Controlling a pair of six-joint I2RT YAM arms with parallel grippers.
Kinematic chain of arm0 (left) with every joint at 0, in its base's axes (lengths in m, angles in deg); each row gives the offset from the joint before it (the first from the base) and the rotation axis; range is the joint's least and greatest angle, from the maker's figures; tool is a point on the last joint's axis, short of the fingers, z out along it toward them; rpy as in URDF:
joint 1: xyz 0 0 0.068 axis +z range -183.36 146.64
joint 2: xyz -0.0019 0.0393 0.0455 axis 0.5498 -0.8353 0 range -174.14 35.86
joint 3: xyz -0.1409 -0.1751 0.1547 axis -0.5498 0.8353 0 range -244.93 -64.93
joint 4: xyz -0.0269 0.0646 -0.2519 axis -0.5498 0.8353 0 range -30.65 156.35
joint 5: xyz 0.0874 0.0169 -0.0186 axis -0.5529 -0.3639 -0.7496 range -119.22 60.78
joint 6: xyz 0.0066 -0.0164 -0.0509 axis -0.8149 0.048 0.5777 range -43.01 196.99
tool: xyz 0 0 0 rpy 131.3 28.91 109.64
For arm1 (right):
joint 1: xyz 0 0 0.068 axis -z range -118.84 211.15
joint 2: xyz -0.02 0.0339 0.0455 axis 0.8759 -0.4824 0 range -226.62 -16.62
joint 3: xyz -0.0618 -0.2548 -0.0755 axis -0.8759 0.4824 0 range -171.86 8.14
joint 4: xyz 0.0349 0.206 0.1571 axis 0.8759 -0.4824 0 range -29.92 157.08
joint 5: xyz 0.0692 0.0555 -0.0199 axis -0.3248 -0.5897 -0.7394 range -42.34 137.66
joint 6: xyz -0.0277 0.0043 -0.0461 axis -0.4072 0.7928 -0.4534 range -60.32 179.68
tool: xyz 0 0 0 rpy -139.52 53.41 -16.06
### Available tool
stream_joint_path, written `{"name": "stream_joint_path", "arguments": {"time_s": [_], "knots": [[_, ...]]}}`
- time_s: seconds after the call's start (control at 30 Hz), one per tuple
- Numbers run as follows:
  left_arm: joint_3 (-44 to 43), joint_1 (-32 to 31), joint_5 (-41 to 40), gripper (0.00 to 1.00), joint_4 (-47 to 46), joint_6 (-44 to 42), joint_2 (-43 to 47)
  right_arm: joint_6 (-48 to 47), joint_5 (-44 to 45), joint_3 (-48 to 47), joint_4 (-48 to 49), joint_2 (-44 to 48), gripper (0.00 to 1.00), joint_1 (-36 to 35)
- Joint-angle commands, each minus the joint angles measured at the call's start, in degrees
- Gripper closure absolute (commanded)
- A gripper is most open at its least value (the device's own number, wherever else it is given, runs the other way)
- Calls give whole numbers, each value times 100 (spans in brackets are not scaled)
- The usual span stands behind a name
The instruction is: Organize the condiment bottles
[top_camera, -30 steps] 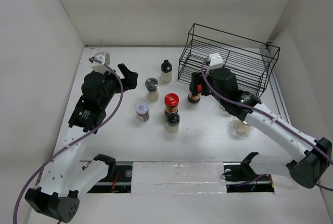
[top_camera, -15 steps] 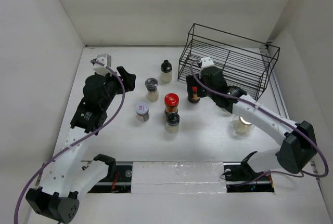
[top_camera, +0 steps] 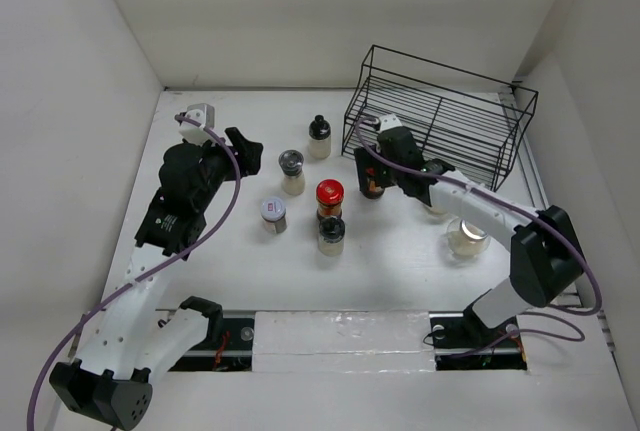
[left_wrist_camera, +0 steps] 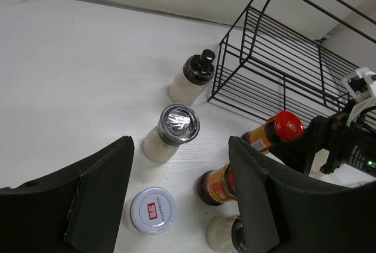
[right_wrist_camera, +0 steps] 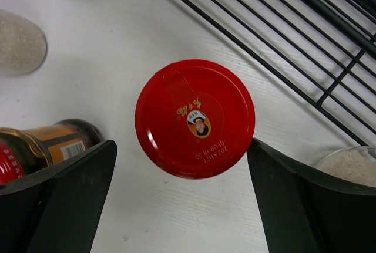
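My right gripper (top_camera: pixel 373 173) is open, its jaws straddling a red-lidded dark jar (right_wrist_camera: pixel 195 118) that stands just in front of the black wire rack (top_camera: pixel 440 121); in the right wrist view the gripper (right_wrist_camera: pixel 182 168) sits above the lid without touching it. My left gripper (top_camera: pixel 248 153) is open and empty, left of the bottle group. In the left wrist view it (left_wrist_camera: pixel 179 191) hovers over a grey-lidded shaker (left_wrist_camera: pixel 151 210), a shiny-capped pale bottle (left_wrist_camera: pixel 176 127) and a black-capped pale bottle (left_wrist_camera: pixel 194 77). A second red-lidded jar (top_camera: pixel 329 196) and a black-capped bottle (top_camera: pixel 331 234) stand mid-table.
A squat clear jar (top_camera: pixel 465 238) with pale contents stands just in front of my right forearm. The rack fills the far right corner. White walls close in the left, back and right sides.
My right gripper has come down over the red-lidded jar by the rack. My left arm has barely moved.
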Motion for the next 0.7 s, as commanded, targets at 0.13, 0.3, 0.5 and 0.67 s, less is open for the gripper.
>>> {"name": "stream_joint_path", "arguments": {"time_s": [0.13, 0.3, 0.5, 0.67], "knots": [[45, -15, 140, 39, -311, -48, 30, 21, 582, -410, 553, -322, 16, -91], [45, -15, 254, 39, -364, -48, 30, -32, 1014, -463, 711, -384, 38, -232], [45, -15, 254, 40, -364, -48, 30, -242, 1084, -708, 711, 81, 46, -574], [45, -15, 316, 40, -364, -48, -22, -401, 340, -1113, 763, 995, 48, -628]]}}
